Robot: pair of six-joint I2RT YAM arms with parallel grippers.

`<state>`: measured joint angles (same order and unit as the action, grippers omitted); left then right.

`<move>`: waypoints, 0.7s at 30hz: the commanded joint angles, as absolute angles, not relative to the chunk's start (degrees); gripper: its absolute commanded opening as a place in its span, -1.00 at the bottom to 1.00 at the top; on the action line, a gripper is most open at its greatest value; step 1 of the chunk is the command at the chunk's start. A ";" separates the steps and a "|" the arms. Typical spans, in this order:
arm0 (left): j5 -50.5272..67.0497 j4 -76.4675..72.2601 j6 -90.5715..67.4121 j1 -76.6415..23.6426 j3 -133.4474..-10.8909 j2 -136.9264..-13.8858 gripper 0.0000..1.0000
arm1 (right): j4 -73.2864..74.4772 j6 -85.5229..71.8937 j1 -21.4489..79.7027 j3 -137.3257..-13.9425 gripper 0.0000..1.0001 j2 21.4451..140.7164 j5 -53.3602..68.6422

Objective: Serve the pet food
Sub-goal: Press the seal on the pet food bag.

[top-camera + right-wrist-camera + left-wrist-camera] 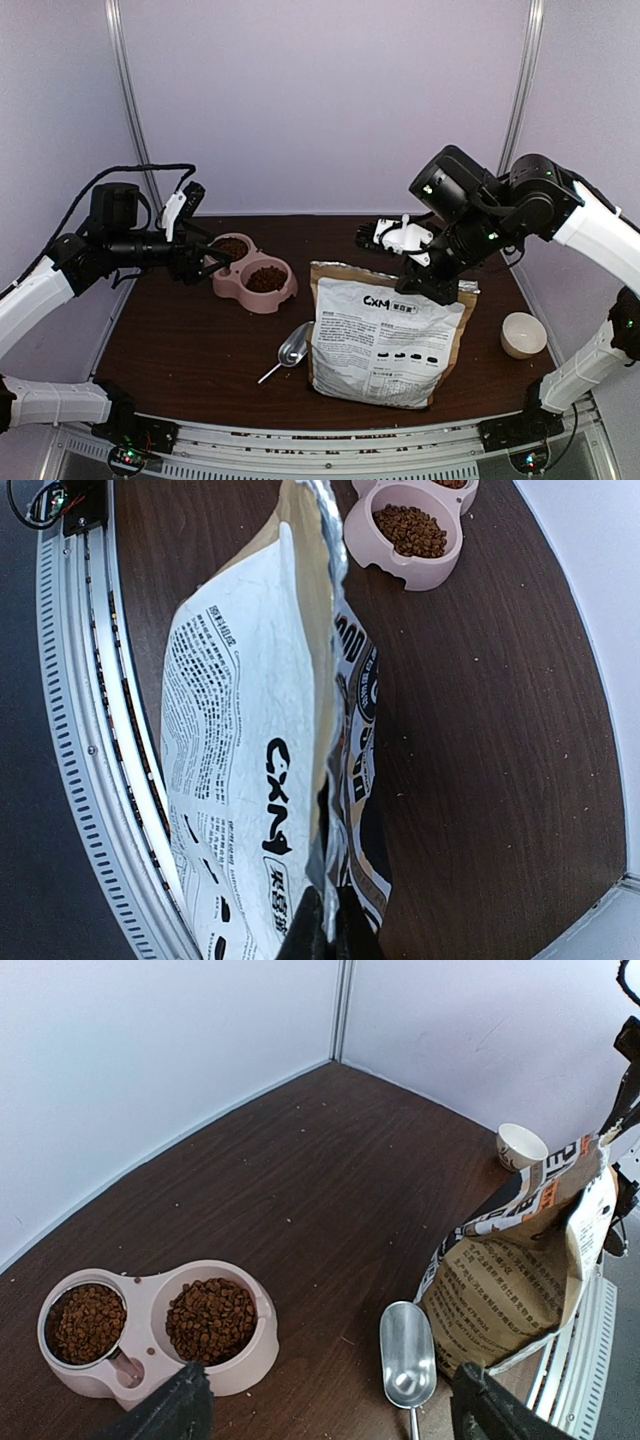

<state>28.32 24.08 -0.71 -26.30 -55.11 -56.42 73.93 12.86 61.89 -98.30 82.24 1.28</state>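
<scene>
Reddish-brown pet food (266,279) fills both basins of the pink feeder (247,294) at the table's left back. In the left wrist view the pet food (210,1318) lies in the feeder (150,1290) below my open left gripper (330,1405), which hovers beside the feeder with nothing between its fingers. The white pet food bag (385,340) stands upright in the middle. My right gripper (330,925) is shut on the bag's (240,740) foil-lined top edge, pinching the mouth together. The food inside the bag is hidden.
A shiny metal scoop (292,348) lies empty on the table just left of the bag, also seen as the scoop (407,1350) from the left wrist. A small white cup (523,334) stands at the right. The table's metal front rail (110,730) runs close in front of the bag.
</scene>
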 commanded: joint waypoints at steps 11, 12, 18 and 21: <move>29.01 22.68 0.20 -26.00 -55.66 -55.55 0.69 | 77.44 10.61 61.26 -94.90 -1.00 77.51 -3.01; 29.02 22.68 0.20 -25.95 -55.71 -55.57 0.69 | 77.28 10.58 61.26 -94.66 -1.00 77.32 -3.06; 29.05 22.65 0.25 -26.01 -55.63 -55.48 0.69 | 77.77 10.19 61.17 -94.40 -0.86 76.36 -4.07; 29.05 22.66 0.25 -25.95 -55.61 -55.46 0.69 | 78.39 9.83 61.17 -93.95 -0.65 75.50 -4.80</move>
